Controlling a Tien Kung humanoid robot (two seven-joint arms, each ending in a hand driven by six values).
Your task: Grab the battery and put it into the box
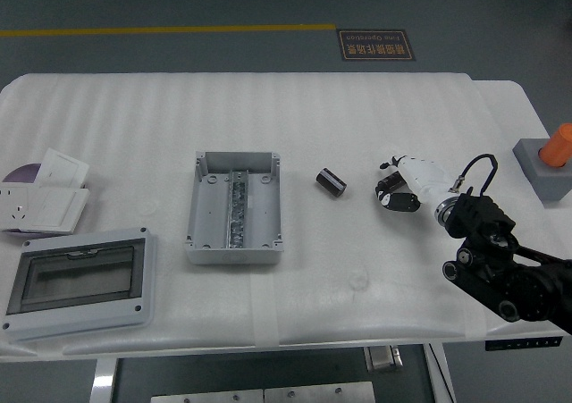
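Observation:
A small black cylindrical battery (pixel 330 181) lies on its side on the white table, right of the open grey box (pixel 206 208). The box holds a metal rail down its middle. My right hand (pixel 391 188), white with black fingers, hovers just right of the battery, a short gap away, with its fingers relaxed and holding nothing. Its black arm comes in from the lower right. My left arm is out of view.
The box's grey lid with a clear window (pixel 79 282) lies at the front left. White socket parts and a purple disc (pixel 36 193) sit at the left edge. A grey block with an orange button (pixel 550 162) stands at the right edge.

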